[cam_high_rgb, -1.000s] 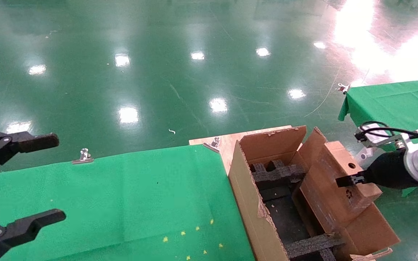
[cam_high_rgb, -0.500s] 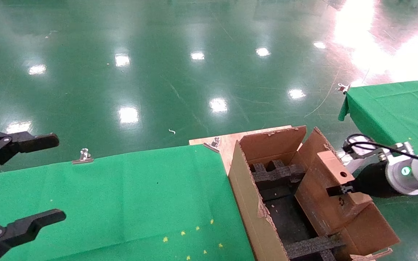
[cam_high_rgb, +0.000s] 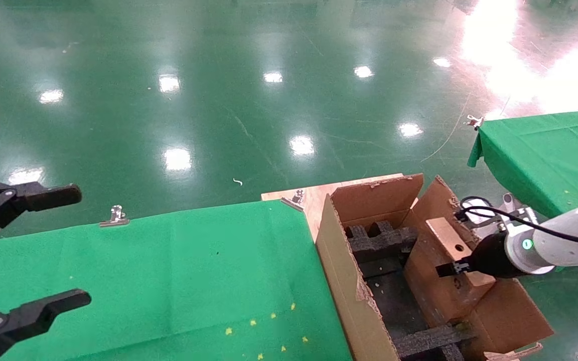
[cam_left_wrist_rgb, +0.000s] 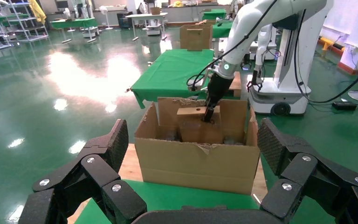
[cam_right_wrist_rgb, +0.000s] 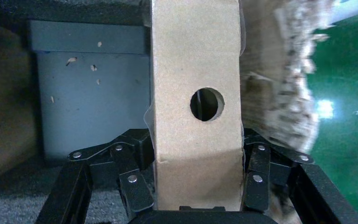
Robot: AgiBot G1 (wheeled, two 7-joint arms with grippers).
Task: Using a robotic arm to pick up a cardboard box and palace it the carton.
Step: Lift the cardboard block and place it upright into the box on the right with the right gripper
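Observation:
The cardboard box point(cam_high_rgb: 439, 286), small and brown with a round hole, stands upright inside the carton point(cam_high_rgb: 341, 281), against its right wall. The robotic arm's right gripper point(cam_high_rgb: 452, 268) is shut on the box's upper edge. In the right wrist view the fingers point(cam_right_wrist_rgb: 130, 182) clamp both sides of the box point(cam_right_wrist_rgb: 196, 70), with the carton's ragged flap point(cam_right_wrist_rgb: 279, 84) beside it. Black foam inserts point(cam_high_rgb: 379, 240) line the carton. My left gripper point(cam_high_rgb: 78, 245) is open and empty at the far left, over the green cloth. From the left wrist, the carton point(cam_left_wrist_rgb: 196, 163) and the box point(cam_left_wrist_rgb: 196, 128) show ahead.
A green-clothed table point(cam_high_rgb: 168, 271) lies left of the carton, with metal clips point(cam_high_rgb: 115, 215) on its far edge. A wooden board point(cam_high_rgb: 314, 198) sits under the carton. A second green table point(cam_high_rgb: 545, 145) stands at the right. Glossy green floor lies beyond.
The right arm has moved down, carrying the box deeper into the carton. The left gripper has not moved.

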